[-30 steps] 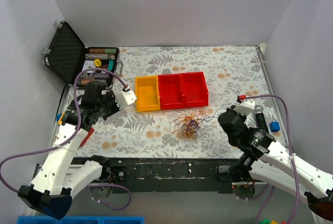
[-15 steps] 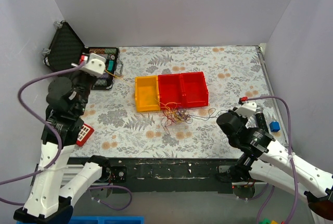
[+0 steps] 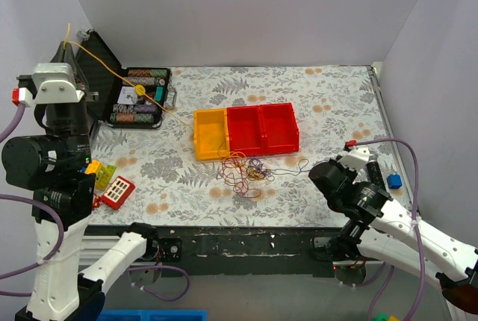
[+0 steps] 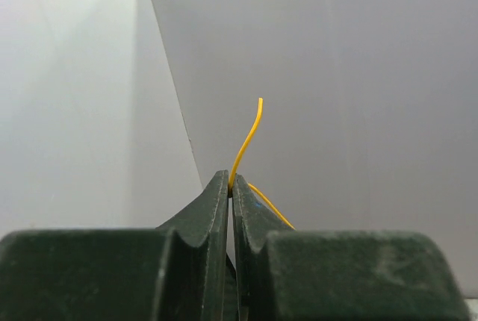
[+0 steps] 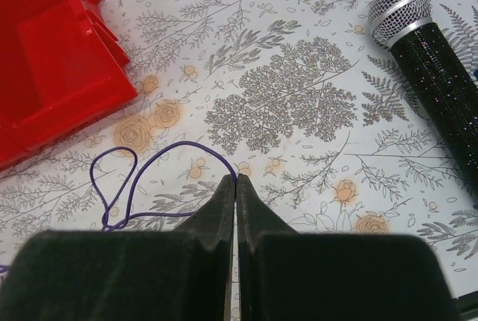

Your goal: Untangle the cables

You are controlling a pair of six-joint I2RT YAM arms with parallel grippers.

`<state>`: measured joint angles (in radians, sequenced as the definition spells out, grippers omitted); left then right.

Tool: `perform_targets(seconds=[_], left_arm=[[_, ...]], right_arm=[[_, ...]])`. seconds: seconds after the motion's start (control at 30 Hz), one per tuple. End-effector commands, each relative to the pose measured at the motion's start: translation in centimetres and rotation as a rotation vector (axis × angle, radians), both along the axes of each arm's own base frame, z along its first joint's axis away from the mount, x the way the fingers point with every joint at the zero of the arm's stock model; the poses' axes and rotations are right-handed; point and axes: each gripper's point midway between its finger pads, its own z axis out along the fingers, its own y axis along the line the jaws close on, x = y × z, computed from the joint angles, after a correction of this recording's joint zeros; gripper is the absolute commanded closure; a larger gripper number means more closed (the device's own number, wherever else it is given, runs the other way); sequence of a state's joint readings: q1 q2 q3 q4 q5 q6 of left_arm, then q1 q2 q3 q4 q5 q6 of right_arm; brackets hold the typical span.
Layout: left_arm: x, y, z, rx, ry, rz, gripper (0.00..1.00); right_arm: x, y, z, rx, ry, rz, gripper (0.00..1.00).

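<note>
Opposite pulls, seemingly to draw the tangle open

We held the left end effector (image 4: 231, 184) high, pressed shut on a yellow wire (image 4: 246, 140); the right end effector (image 5: 236, 181) sat low, pinching a purple wire (image 5: 187, 143); the cables (image 3: 243, 169) lay on the worktop (image 3: 328, 104) between them, just beside the bins (image 3: 261, 128).

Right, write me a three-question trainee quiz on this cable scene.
1. True or false: the cables lie inside the red bins.
2. Which do the left fingers pinch? A red wire; B yellow wire; C blue wire.
3. What are the right fingers shut on?
Key: 1 false, they lie on the table in front of the bins; 2 B; 3 the purple wire.
</note>
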<state>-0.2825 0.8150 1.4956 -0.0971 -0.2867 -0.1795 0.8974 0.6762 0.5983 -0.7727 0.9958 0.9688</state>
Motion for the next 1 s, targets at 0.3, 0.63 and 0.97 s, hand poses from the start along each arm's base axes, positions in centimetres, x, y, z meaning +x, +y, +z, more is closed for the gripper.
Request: perform_targets(seconds=[0.3, 0.63, 0.97], left_arm=[[-1.8, 3.9, 3.9, -0.078, -0.182, 0.218, 1.00], [0.3, -4.7, -2.0, 0.136, 0.123, -0.239, 0.94], [-1.1, -11.7, -9.2, 0.259, 0.291, -0.639, 0.91]], right_arm=[[0.0, -0.8, -1.1, -0.038, 0.024, -0.047, 0.99], [0.3, 2.5, -3.8, -0.066, 0.134, 0.115, 0.99], [1.7, 14.4, 3.4, 0.182, -0.162, 0.716, 0.60]])
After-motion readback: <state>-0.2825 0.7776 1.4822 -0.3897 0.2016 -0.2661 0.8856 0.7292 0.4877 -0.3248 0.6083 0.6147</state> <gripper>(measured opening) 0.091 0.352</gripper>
